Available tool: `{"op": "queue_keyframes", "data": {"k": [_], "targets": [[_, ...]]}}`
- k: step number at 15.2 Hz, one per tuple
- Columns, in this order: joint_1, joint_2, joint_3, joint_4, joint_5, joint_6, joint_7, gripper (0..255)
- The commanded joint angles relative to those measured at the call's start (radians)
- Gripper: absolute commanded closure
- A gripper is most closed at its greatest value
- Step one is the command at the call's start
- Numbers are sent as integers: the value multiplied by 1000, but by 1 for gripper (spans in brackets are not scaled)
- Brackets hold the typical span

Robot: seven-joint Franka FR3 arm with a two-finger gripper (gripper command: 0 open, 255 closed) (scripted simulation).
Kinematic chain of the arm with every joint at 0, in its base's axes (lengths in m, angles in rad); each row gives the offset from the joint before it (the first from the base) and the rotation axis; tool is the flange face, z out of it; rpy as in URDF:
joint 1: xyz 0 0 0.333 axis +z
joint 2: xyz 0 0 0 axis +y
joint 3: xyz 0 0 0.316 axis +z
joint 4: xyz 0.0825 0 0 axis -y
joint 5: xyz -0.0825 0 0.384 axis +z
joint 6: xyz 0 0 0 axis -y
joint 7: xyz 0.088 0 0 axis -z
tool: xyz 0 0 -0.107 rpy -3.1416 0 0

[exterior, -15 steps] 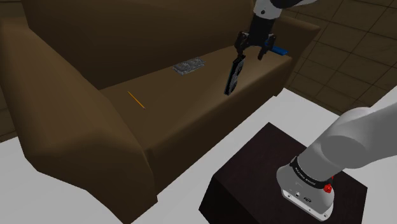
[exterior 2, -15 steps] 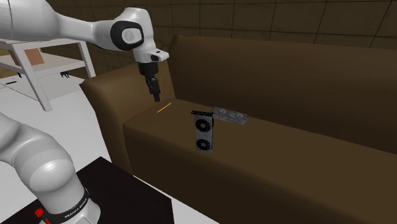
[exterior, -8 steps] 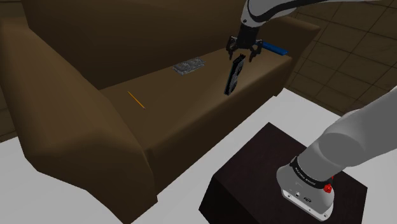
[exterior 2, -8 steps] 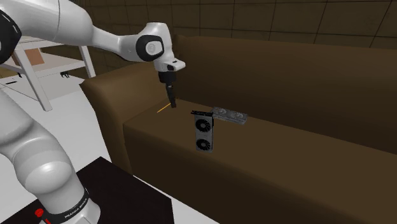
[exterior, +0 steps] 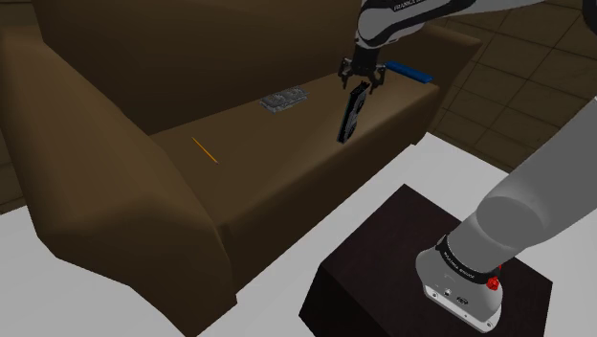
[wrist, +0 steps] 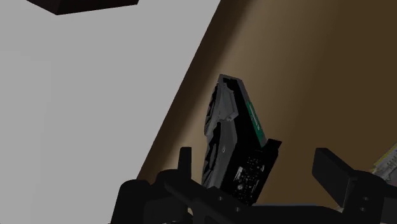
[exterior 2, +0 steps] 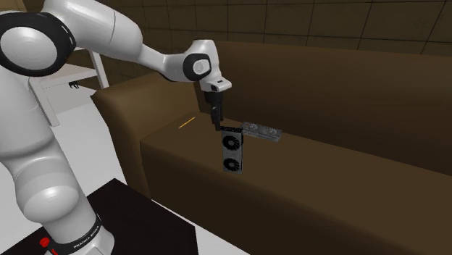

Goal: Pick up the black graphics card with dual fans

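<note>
Gripper point(wrist: 254, 160) open, fingers apart either side of graphics card point(wrist: 232, 130), card upright on brown sofa point(exterior: 239, 177) seat

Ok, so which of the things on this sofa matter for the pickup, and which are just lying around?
For the job: black graphics card, standing on edge on the sofa; open gripper over its top.
Just lying about: grey card lying flat, thin orange stick, blue object on the seat by the sofa's arm.
</note>
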Motion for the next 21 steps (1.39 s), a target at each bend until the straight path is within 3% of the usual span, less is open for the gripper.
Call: {"op": "queue_keyframes", "data": {"k": [1, 9, 10, 21], "targets": [[-5, 35, -5, 10, -10, 26, 30, 0], [-6, 72, -7, -37, -20, 109, 47, 0], [-6, 72, -7, -36, -20, 108, 47, 255], [-6, 60, -7, -24, -17, 84, 42, 255]]}}
